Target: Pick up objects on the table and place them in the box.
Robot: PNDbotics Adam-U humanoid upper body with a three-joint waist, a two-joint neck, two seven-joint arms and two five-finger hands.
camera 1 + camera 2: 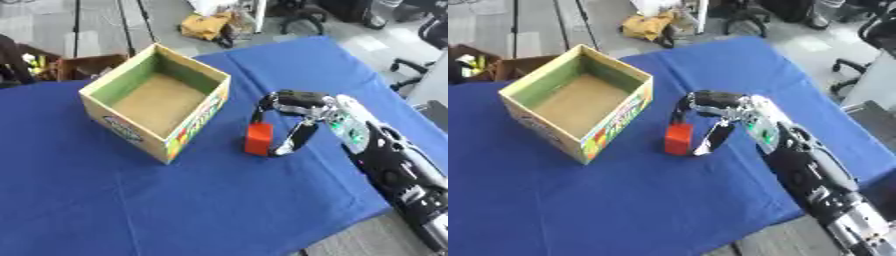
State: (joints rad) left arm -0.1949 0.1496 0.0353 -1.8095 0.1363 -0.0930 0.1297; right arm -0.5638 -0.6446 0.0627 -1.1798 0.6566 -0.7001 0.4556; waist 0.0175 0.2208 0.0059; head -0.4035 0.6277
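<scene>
In the left eye view, the open cardboard box [157, 100] sits on the blue table [131, 200] with only its bare brown floor showing inside, and a small red block [259, 139] stands just beside the box's near right corner. The right hand [302, 107] reaches in from the right, its fingers [262, 107] curled round the block. In the right eye view, wide blue cloth lies open toward the near edge [737, 239], well apart from box and block.

An open-topped cardboard box [157, 102] stands on the blue-clothed counter [219, 200]. Just right of it stands a small red block [258, 139]. The right robot hand [302, 112] curls round that block from the right.
</scene>
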